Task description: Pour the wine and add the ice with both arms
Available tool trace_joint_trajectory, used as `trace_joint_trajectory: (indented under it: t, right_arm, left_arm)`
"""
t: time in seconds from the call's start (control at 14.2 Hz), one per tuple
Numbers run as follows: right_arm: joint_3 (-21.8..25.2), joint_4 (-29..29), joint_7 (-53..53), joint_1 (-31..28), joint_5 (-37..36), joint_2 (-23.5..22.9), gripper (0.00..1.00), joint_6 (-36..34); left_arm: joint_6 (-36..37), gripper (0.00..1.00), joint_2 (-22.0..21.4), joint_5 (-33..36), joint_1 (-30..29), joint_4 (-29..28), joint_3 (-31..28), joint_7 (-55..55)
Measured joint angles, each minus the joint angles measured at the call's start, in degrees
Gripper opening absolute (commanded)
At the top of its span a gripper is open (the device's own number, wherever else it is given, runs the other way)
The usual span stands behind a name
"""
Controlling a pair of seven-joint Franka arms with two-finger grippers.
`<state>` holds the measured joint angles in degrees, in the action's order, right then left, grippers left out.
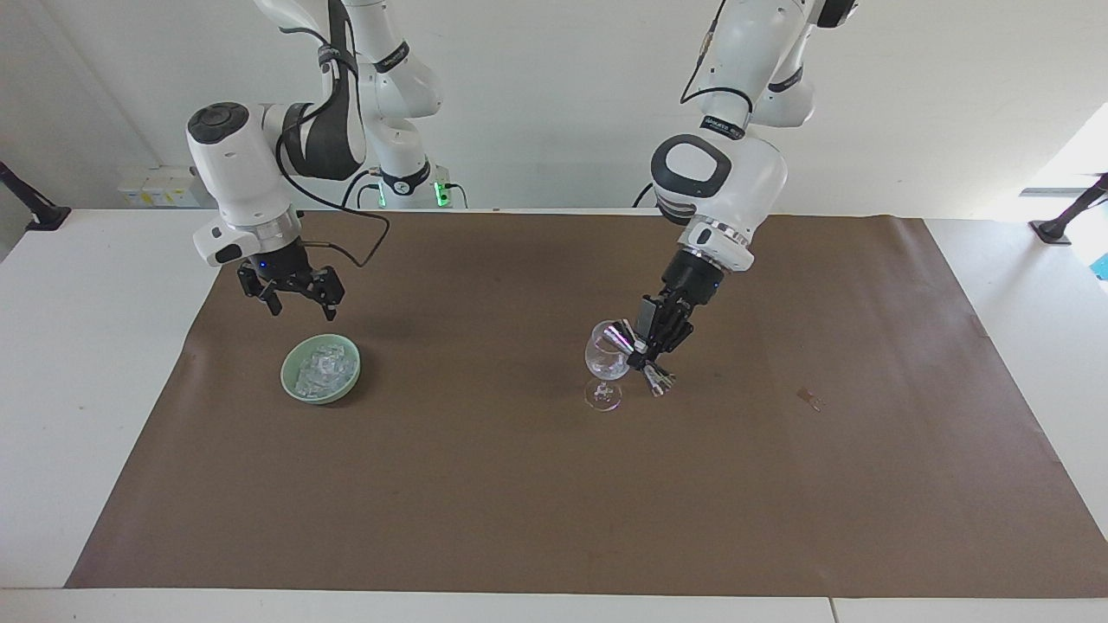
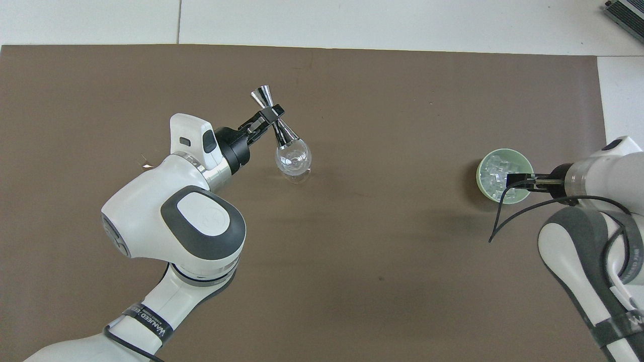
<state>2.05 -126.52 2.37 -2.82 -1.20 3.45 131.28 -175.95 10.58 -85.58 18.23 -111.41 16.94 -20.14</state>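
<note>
Plainly the pouring step is in hand: the ice (image 1: pixel 321 369), a heap of small glassy cubes, sits untouched in a pale green bowl (image 1: pixel 292 387) toward the right arm's end of the brown mat (image 1: pixel 485 484). Above it, with air between, hangs the right gripper (image 1: pixel 300 298), its jaws spread wide and holding nothing. Well apart from it, the left gripper (image 1: pixel 646 350) is clenched on the narrow waist of a shiny, hourglass-shaped metal jigger (image 2: pixel 272 120), tipped so that one cone meets the rim of the clear, round-bowled wine glass (image 1: pixel 606 363) just beside the jaws. Next, by judgement, the right gripper must sink into the bowl and pinch one slippery cube.
</note>
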Motion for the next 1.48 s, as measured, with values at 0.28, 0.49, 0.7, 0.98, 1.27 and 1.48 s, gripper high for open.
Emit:
trace_joint_trajectory:
  t: [0.28, 0.49, 0.7, 0.98, 1.27, 1.48]
  right_arm:
    - [0.00, -0.45, -1.74, 0.00, -0.01, -2.43, 1.00, 5.43]
    - [0.00, -0.73, -2.79, 0.00, -0.01, -5.18, 1.00, 9.91]
    - [0.00, -0.80, -2.85, 0.00, -0.01, -7.80, 0.92, 12.86]
    - [0.00, -0.98, -2.87, 0.00, -0.01, -9.17, 0.45, 13.74]
    - [0.01, -2.23, -2.87, -0.04, -0.01, -9.21, 0.37, 13.86]
    - [0.01, -2.37, -2.87, -0.04, -0.01, -9.21, 0.00, 14.00]
  left_arm:
    - [-0.09, 0.00, -0.19, 0.00, 0.01, 0.00, 0.00, -0.09]
    - [-0.10, 0.00, -0.31, 0.00, 0.02, 0.00, -0.09, -0.11]
    - [-0.10, 0.00, -0.33, 0.00, 0.02, 0.00, -0.14, -0.12]
    - [-0.10, 0.00, -0.33, 0.00, 0.01, 0.00, -0.27, -0.14]
    - [-0.10, 0.00, -0.33, 0.00, 0.01, 0.00, -0.29, -0.14]
    - [-0.10, 0.00, -0.33, 0.00, 0.01, 0.00, -0.29, -0.15]
